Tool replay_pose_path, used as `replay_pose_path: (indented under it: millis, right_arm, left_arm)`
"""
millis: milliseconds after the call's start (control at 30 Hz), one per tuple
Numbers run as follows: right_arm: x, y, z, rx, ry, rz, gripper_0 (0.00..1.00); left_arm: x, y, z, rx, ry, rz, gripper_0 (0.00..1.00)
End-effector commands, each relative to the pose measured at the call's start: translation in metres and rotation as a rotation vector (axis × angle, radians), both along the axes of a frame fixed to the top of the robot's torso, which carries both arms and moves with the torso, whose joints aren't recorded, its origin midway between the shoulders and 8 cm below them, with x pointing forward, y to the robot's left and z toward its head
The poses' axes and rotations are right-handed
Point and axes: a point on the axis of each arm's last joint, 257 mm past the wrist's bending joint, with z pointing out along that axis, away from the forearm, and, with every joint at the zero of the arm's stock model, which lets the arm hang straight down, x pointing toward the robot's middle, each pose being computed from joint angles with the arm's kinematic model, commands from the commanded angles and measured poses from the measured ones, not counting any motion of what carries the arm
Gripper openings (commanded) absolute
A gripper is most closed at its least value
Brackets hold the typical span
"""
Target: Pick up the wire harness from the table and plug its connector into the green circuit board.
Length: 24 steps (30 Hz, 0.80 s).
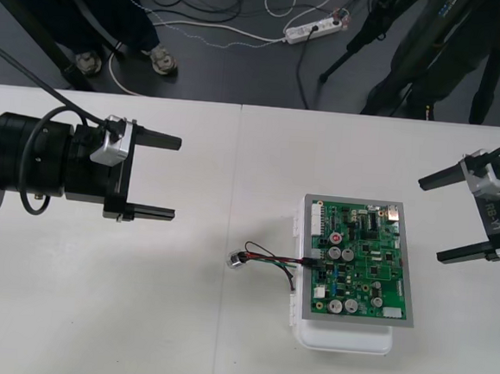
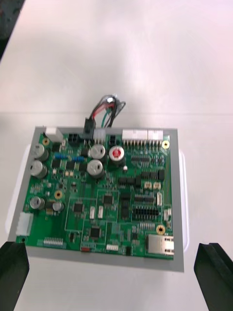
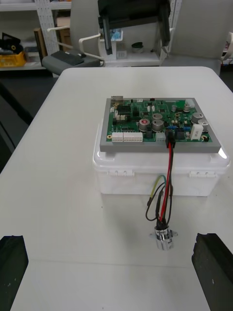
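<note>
The green circuit board (image 1: 358,260) sits on its white base (image 1: 342,337) right of the table's middle. The harness's black plug (image 1: 316,261) sits in a connector at the board's left edge. Its red, black and green wires (image 1: 274,263) trail left onto the table and end at the round metal socket (image 1: 237,259). My left gripper (image 1: 174,178) hovers open, left of the harness and apart from it. My right gripper (image 1: 431,217) is open, just right of the board. The left wrist view shows the plug (image 3: 170,137), the wires (image 3: 165,189) and the socket (image 3: 165,238); the right wrist view shows the plug (image 2: 88,127).
Bare table surrounds the board on all sides. Beyond the table's far edge, the dark floor holds cables, a power strip (image 1: 313,29) and tripod legs. In the left wrist view the right gripper (image 3: 136,34) stands beyond the board (image 3: 158,126).
</note>
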Motion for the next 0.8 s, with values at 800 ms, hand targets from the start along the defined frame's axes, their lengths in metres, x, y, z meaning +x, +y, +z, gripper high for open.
replay_pose_path:
  millis: [800]
  right_arm:
    - [-0.003,0.028,0.061,0.205,-0.050,-0.004,1.00]
  left_arm:
    - [-0.023,0.078,0.021,0.278,0.118,0.021,1.00]
